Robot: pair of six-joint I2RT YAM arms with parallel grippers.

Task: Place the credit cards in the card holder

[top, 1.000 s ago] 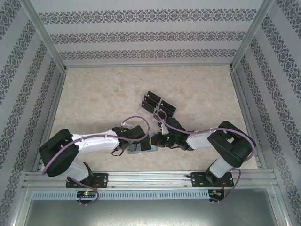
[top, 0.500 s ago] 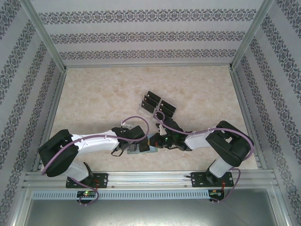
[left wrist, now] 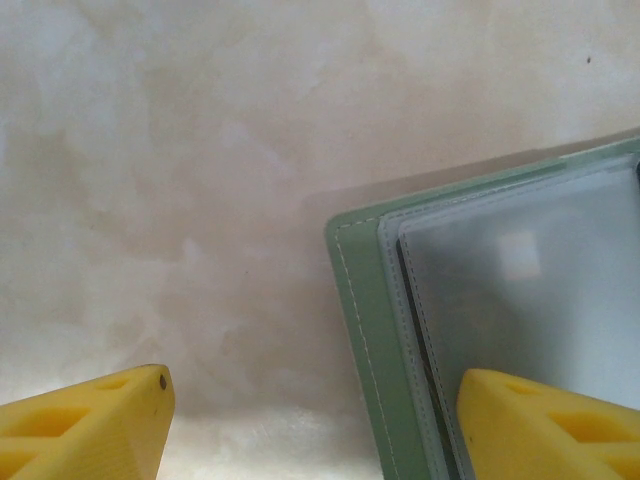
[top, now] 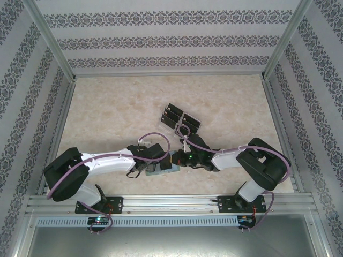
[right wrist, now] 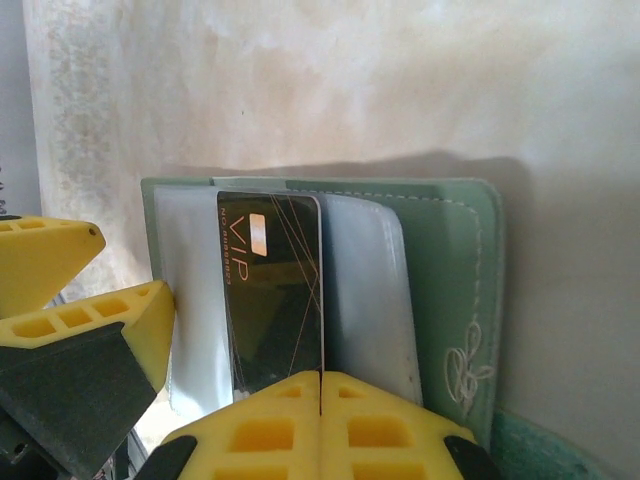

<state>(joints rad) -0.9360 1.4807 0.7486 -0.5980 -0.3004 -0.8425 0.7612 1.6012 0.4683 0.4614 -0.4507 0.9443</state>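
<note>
Card holder (right wrist: 455, 270): grey-green, lying open at the middle of the table's near edge, clear sleeves up
Credit card (right wrist: 272, 300): black, "VIP" print, flat against the holder's sleeves; inside one or on top, cannot tell
Right jaws: pressed together, pinching that card's end
Left jaws: spread, one side over the holder's sleeve, the other over bare table
Other credit cards (top: 179, 119): grouped near the table's centre, well apart from the holder
Table (top: 107, 118): pale, marbled
</note>
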